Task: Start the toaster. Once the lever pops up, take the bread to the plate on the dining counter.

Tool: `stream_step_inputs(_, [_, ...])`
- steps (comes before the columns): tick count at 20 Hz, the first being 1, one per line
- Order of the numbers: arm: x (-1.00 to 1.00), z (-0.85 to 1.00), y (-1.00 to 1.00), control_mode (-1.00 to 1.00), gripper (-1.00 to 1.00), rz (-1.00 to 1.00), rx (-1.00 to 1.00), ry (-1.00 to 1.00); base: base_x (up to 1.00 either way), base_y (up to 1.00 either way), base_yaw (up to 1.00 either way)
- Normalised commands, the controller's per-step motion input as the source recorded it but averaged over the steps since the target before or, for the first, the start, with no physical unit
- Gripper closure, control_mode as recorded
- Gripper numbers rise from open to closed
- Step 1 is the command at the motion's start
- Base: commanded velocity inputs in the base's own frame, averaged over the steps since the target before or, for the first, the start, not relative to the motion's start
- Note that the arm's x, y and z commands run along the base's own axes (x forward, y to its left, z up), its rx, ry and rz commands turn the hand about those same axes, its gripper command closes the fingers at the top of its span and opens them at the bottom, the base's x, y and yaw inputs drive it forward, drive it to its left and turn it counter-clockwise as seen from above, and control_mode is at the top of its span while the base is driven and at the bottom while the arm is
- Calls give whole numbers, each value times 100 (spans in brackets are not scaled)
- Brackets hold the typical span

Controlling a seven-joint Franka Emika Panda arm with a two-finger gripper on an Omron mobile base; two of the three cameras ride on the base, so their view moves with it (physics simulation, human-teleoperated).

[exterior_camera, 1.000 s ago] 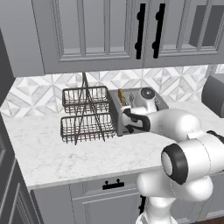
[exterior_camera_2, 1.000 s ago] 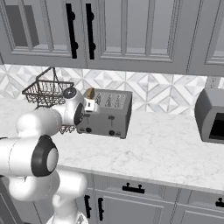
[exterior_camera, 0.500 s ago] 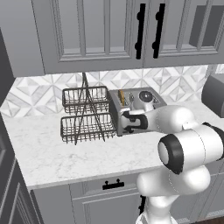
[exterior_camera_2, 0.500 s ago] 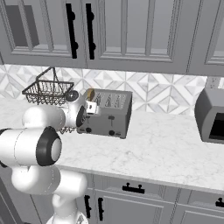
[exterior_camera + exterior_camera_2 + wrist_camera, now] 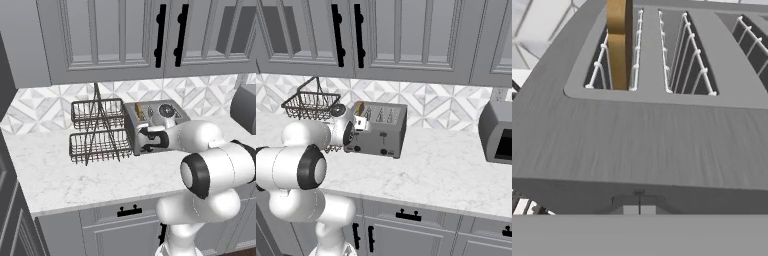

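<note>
Cabinets [image 5: 125,40]: grey panelled doors with long black bar handles hang above my work; flat, matte, framed.
Backsplash [image 5: 431,102]: white tiles cut in a faceted diamond pattern, running behind everything.
Table [image 5: 65,180]: white marble with faint grey veins, smooth, with grey drawers and black pulls below its edge.
My arm: white rounded shells with dark joint rings, reaching from the base forward to the toaster's front.
Microwave [image 5: 496,132]: dark grey box standing well apart to the right on the table.
Wire rack [image 5: 97,132]: two tiers of thin dark wire basket with a tall loop handle, just beside the toaster's left end.
Toaster [image 5: 378,130]: boxy brushed steel with a fine grain, four slots on top lined with pale wire guides, small black knobs low on its front; it stands on the table against the backsplash.
Bread [image 5: 619,45]: a flat golden-brown slice, upright in the leftmost slot of the toaster, its top edge above the rim.
My jaws [image 5: 639,209]: clenched fully, tips pressed together, nothing between them; they sit right at the toaster's upper front edge, and I cannot tell whether they touch a lever there.
</note>
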Motion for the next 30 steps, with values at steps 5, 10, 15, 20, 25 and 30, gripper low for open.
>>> stream_step_inputs(5, [-6, -42, 0, -100, 100, 0, 0, 0, 0, 0, 0])
stream_step_inputs(10, [-3, -48, 0, -100, 100, 0, 0, 0, 0, 0, 0])
stream_step_inputs(15, [0, -59, 0, -100, 100, 0, 0, 0, 0, 0, 0])
stream_step_inputs(20, [-3, -71, 0, -100, 100, 0, -3, 4, 0, 0, 0])
stream_step_inputs(25, [-29, -27, 0, -100, 100, 0, -1, 1, 0, 0, 0])
stream_step_inputs(30, [-51, 53, 0, -100, 100, 0, 0, 0, 0, 0, 0])
